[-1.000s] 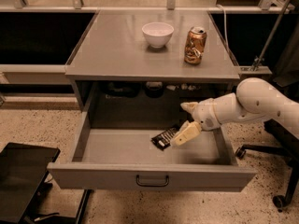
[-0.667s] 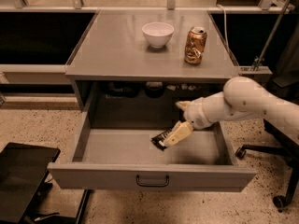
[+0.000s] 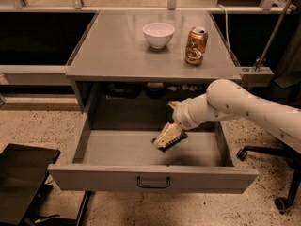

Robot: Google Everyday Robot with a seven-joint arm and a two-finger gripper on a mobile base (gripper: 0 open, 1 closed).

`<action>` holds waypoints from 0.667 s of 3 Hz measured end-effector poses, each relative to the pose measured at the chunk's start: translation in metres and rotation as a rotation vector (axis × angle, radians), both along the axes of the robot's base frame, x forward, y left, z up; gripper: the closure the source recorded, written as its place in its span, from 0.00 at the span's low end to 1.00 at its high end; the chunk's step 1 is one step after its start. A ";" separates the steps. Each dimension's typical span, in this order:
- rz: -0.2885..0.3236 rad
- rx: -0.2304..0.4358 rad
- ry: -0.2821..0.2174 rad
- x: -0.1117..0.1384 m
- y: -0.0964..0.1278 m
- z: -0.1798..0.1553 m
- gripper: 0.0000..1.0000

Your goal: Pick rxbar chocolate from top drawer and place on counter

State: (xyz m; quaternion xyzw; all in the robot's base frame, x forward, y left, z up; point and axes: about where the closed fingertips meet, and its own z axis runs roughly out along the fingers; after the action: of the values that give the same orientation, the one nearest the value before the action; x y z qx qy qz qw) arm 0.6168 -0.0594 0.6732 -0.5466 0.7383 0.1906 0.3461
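The top drawer (image 3: 108, 177) stands pulled open under the counter (image 3: 117, 51). My gripper (image 3: 166, 138) reaches into the drawer from the right, just right of its middle. Its pale fingers are open by the rxbar chocolate (image 3: 178, 137), a small black bar. The bar lies on the drawer floor. Only the bar's dark edges show around the fingers. The white arm (image 3: 235, 105) comes in from the right under the counter's front lip.
A white bowl (image 3: 158, 34) and a copper-gold can (image 3: 196, 45) stand on the counter. A black flat panel (image 3: 21, 182) lies at the lower left by the drawer's corner. An office chair base (image 3: 277, 197) stands at the right. The floor is speckled.
My gripper has moved left and slightly down inside the drawer. The black bar, which lay at the fingertips before, still lies on the drawer floor.
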 end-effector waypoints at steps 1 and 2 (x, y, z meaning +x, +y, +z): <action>0.014 -0.072 0.024 -0.013 -0.004 -0.035 0.00; 0.032 -0.147 0.051 -0.026 -0.009 -0.074 0.00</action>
State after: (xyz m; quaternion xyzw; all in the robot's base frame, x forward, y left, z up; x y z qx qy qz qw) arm 0.5908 -0.0684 0.5997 -0.5773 0.7500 0.1553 0.2830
